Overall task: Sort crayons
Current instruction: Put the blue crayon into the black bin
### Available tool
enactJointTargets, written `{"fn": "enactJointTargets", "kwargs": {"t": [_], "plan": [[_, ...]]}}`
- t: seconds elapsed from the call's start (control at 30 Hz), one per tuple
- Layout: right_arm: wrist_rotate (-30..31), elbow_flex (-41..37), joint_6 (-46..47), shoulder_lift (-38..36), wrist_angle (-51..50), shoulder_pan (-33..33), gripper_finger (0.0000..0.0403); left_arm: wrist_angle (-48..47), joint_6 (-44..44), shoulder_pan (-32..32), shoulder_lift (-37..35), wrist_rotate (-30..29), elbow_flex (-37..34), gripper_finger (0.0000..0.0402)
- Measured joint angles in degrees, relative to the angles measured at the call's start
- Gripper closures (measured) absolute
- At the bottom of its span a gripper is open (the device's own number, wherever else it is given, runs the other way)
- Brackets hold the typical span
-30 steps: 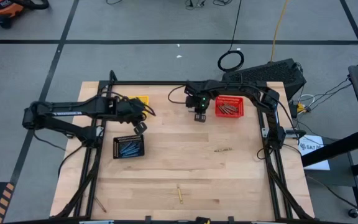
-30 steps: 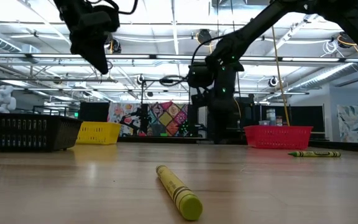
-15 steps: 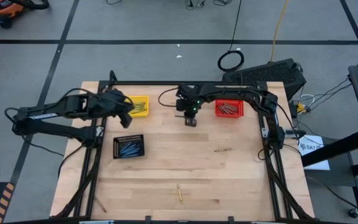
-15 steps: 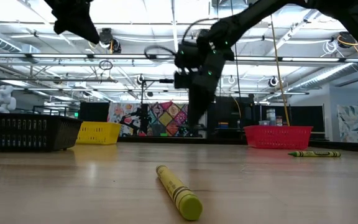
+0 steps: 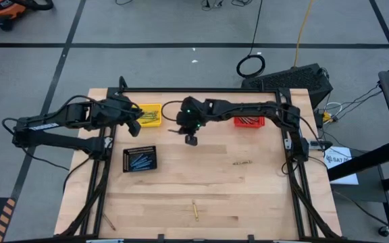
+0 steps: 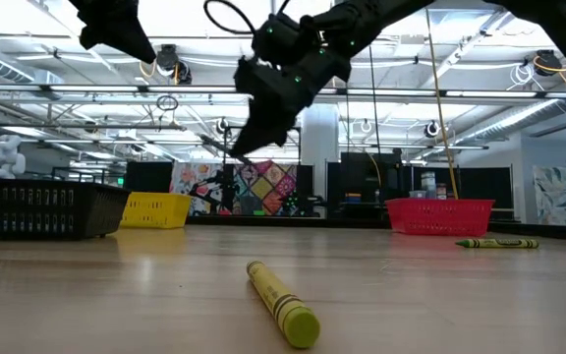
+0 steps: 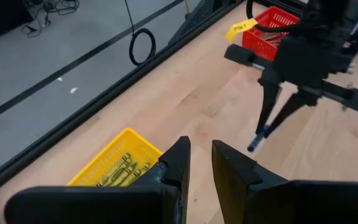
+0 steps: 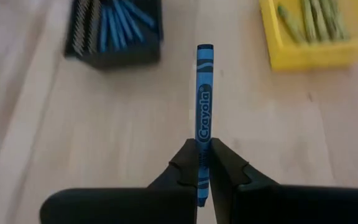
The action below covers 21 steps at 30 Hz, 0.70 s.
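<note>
Tabletop (image 5: 201, 182): you see three baskets already filled by colour; three loose crayons remain, so sorting looks nearly done.
Black basket (image 5: 140, 159): your likely target, holding blue crayons.
Right tool (image 8: 203, 165): clamped on the blue crayon (image 8: 204, 102), mid-tabletop, long axis running straight out ahead of the fingers.
Left tool (image 7: 201, 163): narrow gap, holding nothing, over the yellow basket (image 7: 112, 167).
</note>
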Motion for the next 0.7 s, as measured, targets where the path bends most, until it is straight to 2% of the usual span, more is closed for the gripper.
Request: {"fn": "enactJointTargets", "kwargs": {"t": [0.47,0.7], "plan": [[-1.0,0.0,9.9,0.8,14.8,5.9,0.0403,0.1,0.3,0.0,0.0,0.0,0.0,0.0337],[-0.9,0.0,10.6,0.8,21.1,8.7,0.0403,0.1,0.1,0.0,0.0,0.0,0.0,0.0337]]}}
